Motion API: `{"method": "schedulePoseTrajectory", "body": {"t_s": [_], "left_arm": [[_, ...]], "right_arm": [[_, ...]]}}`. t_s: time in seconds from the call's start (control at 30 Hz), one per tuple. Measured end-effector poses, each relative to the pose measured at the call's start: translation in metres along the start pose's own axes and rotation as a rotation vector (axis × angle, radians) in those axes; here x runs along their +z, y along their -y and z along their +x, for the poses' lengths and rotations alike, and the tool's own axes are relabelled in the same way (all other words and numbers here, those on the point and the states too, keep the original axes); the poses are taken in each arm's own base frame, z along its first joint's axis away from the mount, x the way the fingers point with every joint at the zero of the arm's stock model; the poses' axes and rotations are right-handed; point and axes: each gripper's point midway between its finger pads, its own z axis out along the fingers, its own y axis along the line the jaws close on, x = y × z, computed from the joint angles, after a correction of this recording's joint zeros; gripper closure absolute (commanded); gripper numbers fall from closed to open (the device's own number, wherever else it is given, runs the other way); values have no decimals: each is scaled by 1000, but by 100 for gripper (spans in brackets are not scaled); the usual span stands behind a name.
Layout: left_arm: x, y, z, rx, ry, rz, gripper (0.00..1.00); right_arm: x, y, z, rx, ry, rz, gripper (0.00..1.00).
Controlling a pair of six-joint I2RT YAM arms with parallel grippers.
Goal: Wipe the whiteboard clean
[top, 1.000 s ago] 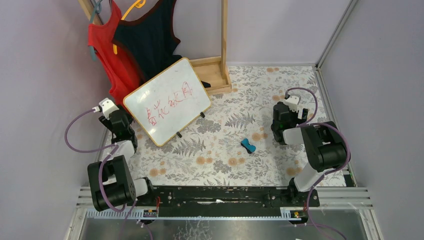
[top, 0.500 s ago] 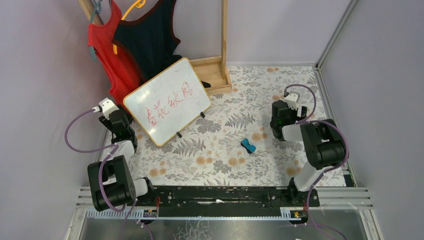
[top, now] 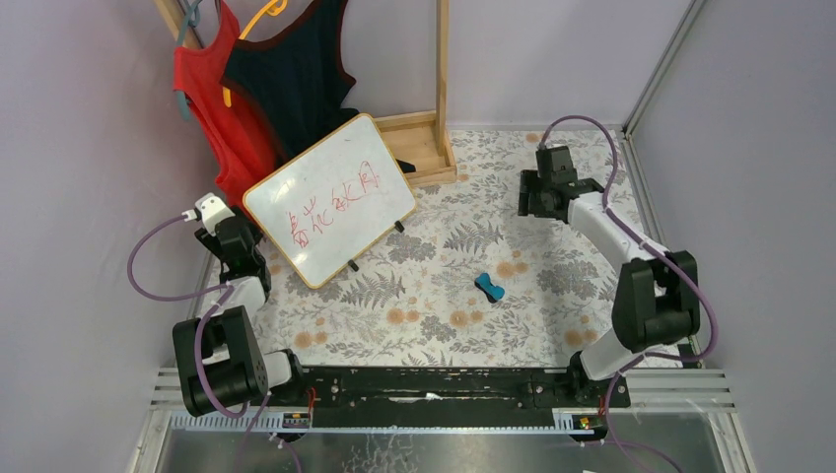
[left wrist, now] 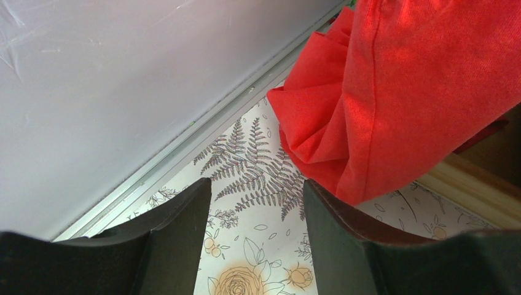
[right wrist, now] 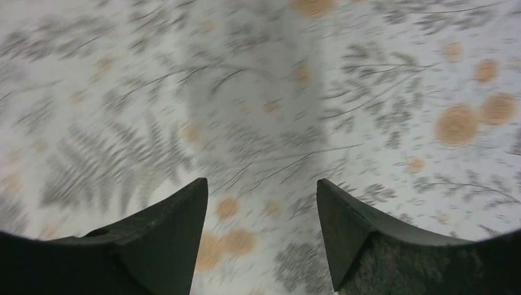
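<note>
A wood-framed whiteboard [top: 330,199] with red writing stands tilted on small feet at the back left of the floral table. A small blue eraser [top: 489,287] lies on the cloth near the middle right. My left gripper [top: 229,239] is open and empty just left of the board; in its wrist view its fingers [left wrist: 178,233] frame fern-patterned cloth. My right gripper [top: 532,195] is open and empty above the cloth at the back right, well beyond the eraser. Its wrist view shows only blurred cloth between its fingers [right wrist: 344,233].
A red top [top: 212,108] and a dark top [top: 296,79] hang on a wooden rack [top: 424,143] behind the board. The red cloth [left wrist: 393,92] hangs close to my left gripper. Grey walls close in the left, back and right sides.
My right arm has swung out from its folded pose, up and toward the back of the table, moving fast. The left arm, board and eraser have not moved.
</note>
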Motion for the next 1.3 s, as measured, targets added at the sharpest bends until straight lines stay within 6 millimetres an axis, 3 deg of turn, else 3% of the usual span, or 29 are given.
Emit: {"method": "schedulePoseTrajectory", "body": {"t_s": [0.1,0.27,0.63,0.83,1.1,1.3], "left_arm": [[0,1,0,0,-1,5,44],[0,2,1,2,-3,15,44],[0,4,1,7,-5,24,44],[-1,4,0,7,-3,26,44],[-1,4,-1,5,0,27,44],[-1,4,-1,6,1,26,44]], "right_arm": [[-33,-26,9,-19,-67,-165,29],[-71,-49,41,-94,-173,-264,28],[-108,-89,129,-262,-335,-461,28],[-103,-99,163,-324,-370,-516,27],[-86,-109,162,-326,-350,-521,27],[-68,-112,172,-338,-391,-500,27]]}}
